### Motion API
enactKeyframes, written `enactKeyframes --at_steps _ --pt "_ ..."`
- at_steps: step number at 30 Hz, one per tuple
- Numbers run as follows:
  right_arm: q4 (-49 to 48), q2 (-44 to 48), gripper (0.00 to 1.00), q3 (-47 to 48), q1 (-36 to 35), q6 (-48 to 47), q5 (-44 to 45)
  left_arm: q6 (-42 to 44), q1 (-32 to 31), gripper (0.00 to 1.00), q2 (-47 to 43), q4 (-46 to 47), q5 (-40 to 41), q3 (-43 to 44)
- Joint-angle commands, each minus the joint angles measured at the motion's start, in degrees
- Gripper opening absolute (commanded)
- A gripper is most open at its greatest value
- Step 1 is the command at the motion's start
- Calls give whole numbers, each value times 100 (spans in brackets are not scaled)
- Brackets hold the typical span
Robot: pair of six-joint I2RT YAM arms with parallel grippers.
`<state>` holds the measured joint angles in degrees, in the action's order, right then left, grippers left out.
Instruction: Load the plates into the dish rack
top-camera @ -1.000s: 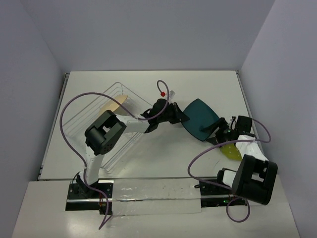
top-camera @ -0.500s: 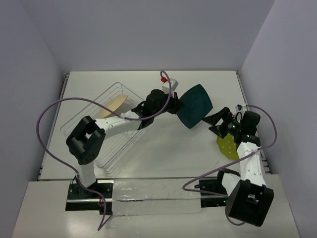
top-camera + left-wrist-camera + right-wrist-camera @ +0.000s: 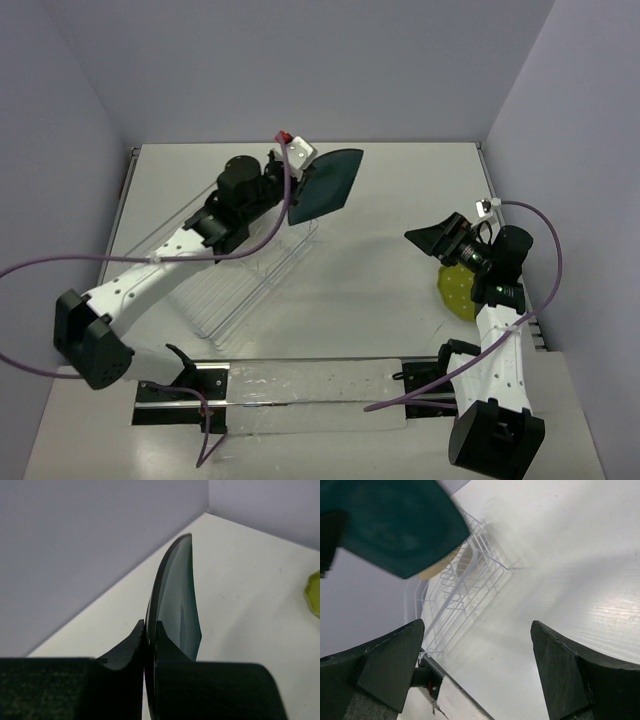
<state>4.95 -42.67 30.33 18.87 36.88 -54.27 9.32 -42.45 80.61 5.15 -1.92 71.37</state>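
Observation:
My left gripper (image 3: 296, 186) is shut on the rim of the dark teal rounded-square plate (image 3: 330, 180) and holds it on edge in the air above the far right end of the dish rack (image 3: 250, 280). In the left wrist view both fingers (image 3: 150, 626) pinch the plate (image 3: 177, 600). The right wrist view shows the teal plate (image 3: 395, 525) over the wire rack (image 3: 465, 590), with the cream plate (image 3: 442, 565) standing in the rack beneath it. The yellow-green dotted plate (image 3: 458, 292) lies at the right, under my right arm. My right gripper (image 3: 435, 240) is open and empty (image 3: 477, 630).
The yellow-green plate's edge shows at the right of the left wrist view (image 3: 315, 592). The back wall and the left wall stand close to the rack. The left arm's purple cable loops over the table's left edge (image 3: 40, 265).
My left gripper has carried the teal plate left and up, from the table's middle to above the rack's far end. My right gripper has moved up and stays open.

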Motion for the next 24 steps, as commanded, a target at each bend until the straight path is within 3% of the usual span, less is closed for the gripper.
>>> enactKeyframes --at_steps 1,6,10,15,24 --pt "147 63 95 219 -70 -310 250 820 131 0 -1132 822 89 -349" --pt "60 -106 95 176 -103 -314 234 1502 193 0 -1727 757 198 -911" --pt "205 -137 95 166 -112 -459 386 1791 218 0 -1914 876 959 -1285" --pt "229 -183 95 163 -112 -531 426 1865 304 0 -2255 2482 1098 -2473" --pt "246 -209 95 186 -112 -627 347 2000 566 0 -2195 4498 961 -3435"
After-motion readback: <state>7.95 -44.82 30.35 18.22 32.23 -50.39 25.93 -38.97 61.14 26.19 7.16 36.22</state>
